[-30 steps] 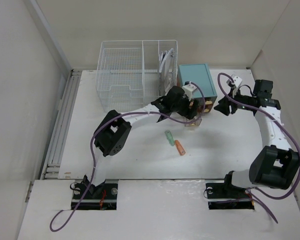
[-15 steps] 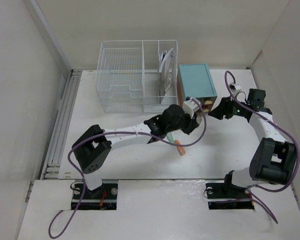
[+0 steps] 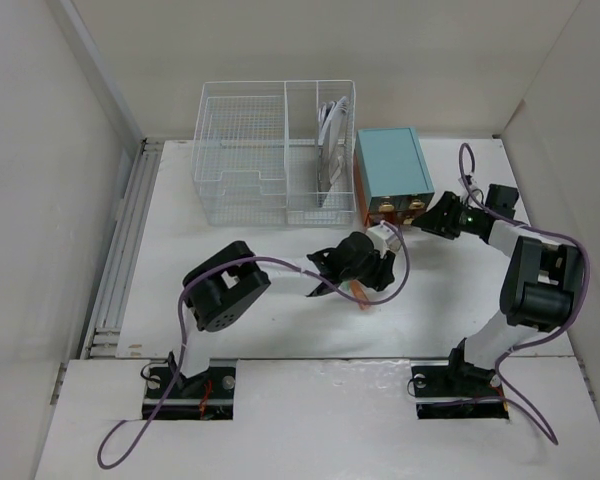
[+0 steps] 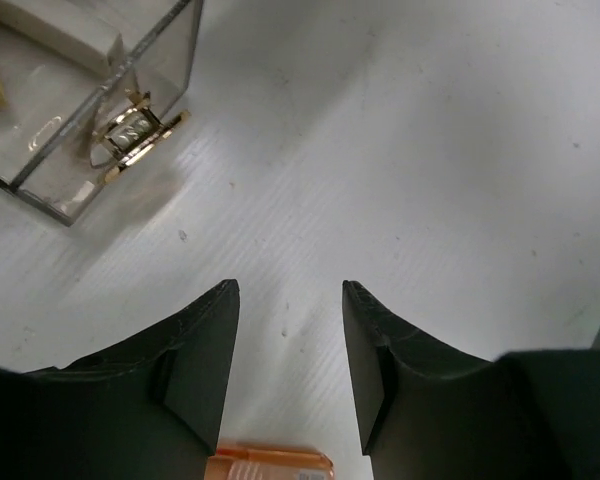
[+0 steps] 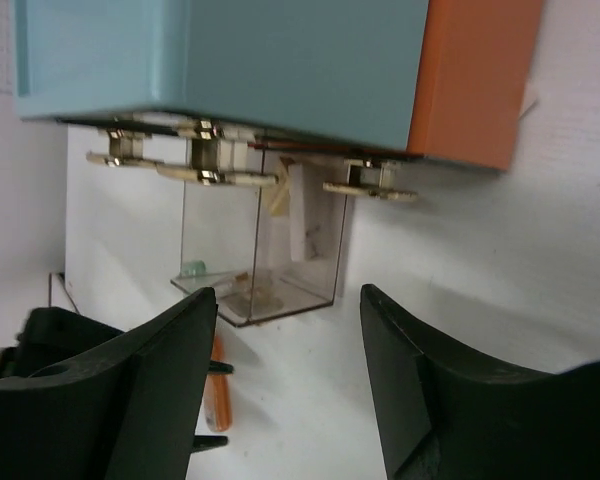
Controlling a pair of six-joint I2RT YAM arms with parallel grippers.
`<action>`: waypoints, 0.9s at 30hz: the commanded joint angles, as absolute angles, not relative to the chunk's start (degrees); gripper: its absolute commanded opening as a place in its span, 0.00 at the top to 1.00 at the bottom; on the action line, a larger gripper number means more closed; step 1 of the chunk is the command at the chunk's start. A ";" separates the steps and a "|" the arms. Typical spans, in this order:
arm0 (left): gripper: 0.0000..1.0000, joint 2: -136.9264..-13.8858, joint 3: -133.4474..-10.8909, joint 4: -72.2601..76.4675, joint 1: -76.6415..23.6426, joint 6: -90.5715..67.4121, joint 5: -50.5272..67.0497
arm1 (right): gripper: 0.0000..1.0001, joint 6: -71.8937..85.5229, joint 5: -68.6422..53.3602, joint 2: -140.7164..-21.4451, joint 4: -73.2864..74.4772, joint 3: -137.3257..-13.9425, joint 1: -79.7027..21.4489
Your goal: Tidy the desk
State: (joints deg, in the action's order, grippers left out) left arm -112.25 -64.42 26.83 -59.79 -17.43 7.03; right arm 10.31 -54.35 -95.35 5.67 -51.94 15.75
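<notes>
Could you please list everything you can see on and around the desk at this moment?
desk: one, white, beneath everything
wire basket: one, white, at the back
pale sheets: count unclear, whitish, basket's right compartment
drawer box: one, teal with orange side, right of the basket
clear drawer: one, transparent, pulled out from the box front
pen: one, orange, mid-desk
left gripper: one, black, open over the pen
right gripper: one, black, open, facing the clear drawer
</notes>
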 commanded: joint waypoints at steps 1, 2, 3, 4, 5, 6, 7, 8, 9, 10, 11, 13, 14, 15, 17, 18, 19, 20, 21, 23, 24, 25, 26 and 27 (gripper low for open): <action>0.57 -113.89 -68.38 31.38 -58.28 -19.68 5.72 | 0.35 17.48 -53.35 -95.62 -4.30 -52.65 16.08; 0.57 -114.43 -68.99 31.38 -57.75 -19.69 5.10 | 0.35 19.32 -53.35 -96.32 -5.18 -52.12 16.08; 0.53 -114.43 -68.99 31.38 -57.74 -20.30 4.58 | 0.35 20.38 -52.57 -96.94 -6.32 -52.12 16.08; 0.53 -115.39 -69.69 31.38 -57.05 -21.17 3.79 | 0.35 21.26 -52.04 -96.94 -7.46 -52.12 16.08; 0.52 -116.18 -70.48 30.85 -56.26 -21.18 3.78 | 0.35 22.40 -52.03 -97.64 -7.47 -52.12 15.39; 0.52 -116.19 -70.49 30.85 -56.25 -21.18 3.17 | 0.35 22.41 -51.51 -98.17 -7.47 -52.12 15.38; 0.52 -116.89 -71.18 30.85 -55.55 -21.79 3.16 | 0.35 22.41 -50.63 -98.17 -7.99 -52.12 14.60; 0.52 -117.42 -71.97 30.07 -55.55 -21.80 2.21 | 0.35 22.93 -49.93 -98.17 -8.00 -51.51 13.98; 0.52 -117.42 -72.50 30.06 -54.85 -22.49 1.59 | 0.35 22.94 -49.31 -98.17 -8.00 -50.72 13.97; 0.52 -117.94 -72.51 30.06 -54.06 -22.50 1.58 | 0.35 22.94 -48.78 -98.17 -8.00 -50.71 13.97; 0.52 -117.95 -73.29 29.54 -54.05 -23.02 1.58 | 0.35 22.94 -48.17 -98.17 -8.00 -50.19 13.97; 0.52 -118.48 -73.92 29.53 -52.83 -23.03 1.58 | 0.35 22.94 -47.55 -98.17 -8.00 -50.19 13.97; 0.52 -119.00 -74.53 29.53 -52.82 -23.03 1.58 | 0.35 23.55 -47.03 -98.17 -8.00 -49.66 13.97; 0.52 -119.00 -74.53 29.53 -52.82 -23.55 1.58 | 0.35 23.55 -47.02 -98.17 -8.00 -49.66 13.97; 0.52 -119.62 -75.58 29.53 -52.21 -23.55 2.20 | 0.35 25.13 -45.80 -98.70 -9.13 -49.66 13.97; 0.52 -119.62 -75.59 29.53 -51.60 -23.55 2.20 | 0.35 25.66 -44.92 -98.70 -9.14 -49.66 13.28; 0.52 -119.62 -76.20 29.53 -51.59 -23.55 2.20 | 0.35 26.62 -44.91 -98.70 -9.75 -49.14 13.27; 0.52 -120.14 -76.20 29.53 -50.98 -24.08 2.20 | 0.35 27.33 -44.04 -98.70 -10.28 -49.13 13.27; 0.52 -120.15 -76.90 29.01 -50.98 -24.08 2.20 | 0.35 27.86 -43.42 -99.22 -10.81 -49.13 12.05; 0.52 -120.76 -77.70 28.39 -50.28 -24.08 2.20 | 0.35 29.69 -42.81 -99.23 -12.47 -48.43 11.51; 0.52 -120.76 -78.30 28.39 -50.27 -24.08 2.20 | 0.35 30.40 -42.80 -99.23 -13.44 -47.91 10.64; 0.52 -120.76 -78.31 28.39 -49.58 -24.60 2.20 | 0.35 30.93 -42.11 -99.23 -14.23 -47.90 10.11; 0.52 -120.76 -78.31 28.39 -49.57 -24.61 2.20 | 0.35 31.72 -42.10 -99.92 -14.76 -47.90 9.41; 0.52 -120.76 -78.83 28.39 -48.87 -24.61 2.20 | 0.35 31.73 -42.10 -100.54 -14.77 -47.90 9.40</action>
